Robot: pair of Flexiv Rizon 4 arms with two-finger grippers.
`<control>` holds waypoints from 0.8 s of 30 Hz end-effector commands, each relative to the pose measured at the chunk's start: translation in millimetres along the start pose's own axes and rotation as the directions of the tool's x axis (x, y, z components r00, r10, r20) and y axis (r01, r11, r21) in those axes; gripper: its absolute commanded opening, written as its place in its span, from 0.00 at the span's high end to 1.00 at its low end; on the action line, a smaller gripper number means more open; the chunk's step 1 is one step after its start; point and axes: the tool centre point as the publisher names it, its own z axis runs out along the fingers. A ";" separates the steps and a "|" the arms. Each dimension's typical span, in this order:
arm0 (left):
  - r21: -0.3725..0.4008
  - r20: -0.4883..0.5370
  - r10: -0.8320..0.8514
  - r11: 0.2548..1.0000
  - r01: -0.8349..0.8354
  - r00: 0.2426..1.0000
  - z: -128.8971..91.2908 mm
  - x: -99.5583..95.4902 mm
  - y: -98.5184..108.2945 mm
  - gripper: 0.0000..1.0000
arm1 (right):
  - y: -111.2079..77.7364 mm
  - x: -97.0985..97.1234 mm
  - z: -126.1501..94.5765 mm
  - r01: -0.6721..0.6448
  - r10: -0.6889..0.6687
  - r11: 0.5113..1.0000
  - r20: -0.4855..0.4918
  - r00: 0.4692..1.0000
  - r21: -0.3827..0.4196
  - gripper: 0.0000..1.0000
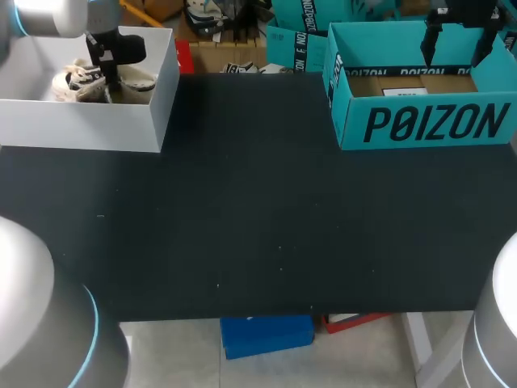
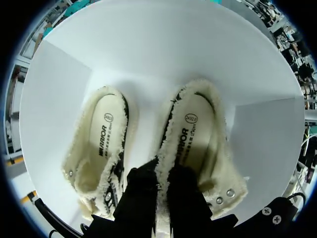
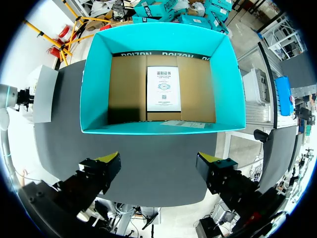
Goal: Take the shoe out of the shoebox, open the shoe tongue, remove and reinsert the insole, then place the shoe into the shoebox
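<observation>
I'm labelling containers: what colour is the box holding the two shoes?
The shoebox is plain white, best seen in the head view.

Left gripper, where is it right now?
In the head view, the left gripper is down inside the white box at the far left of the table, its fingers pinching the side wall of one shoe.
</observation>
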 end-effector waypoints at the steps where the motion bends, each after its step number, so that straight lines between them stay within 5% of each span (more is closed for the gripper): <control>1: -0.019 0.037 0.007 1.000 -0.006 0.999 -29.1 18.1 -1.5 1.00 | 0.5 0.1 -0.2 0.000 0.000 1.000 0.000 1.000 0.001 0.00; 24: -0.065 0.193 0.017 0.998 -0.004 0.981 -184.9 23.9 -15.8 1.00 | 0.5 0.1 -0.2 0.000 0.000 1.000 0.000 1.000 0.001 0.00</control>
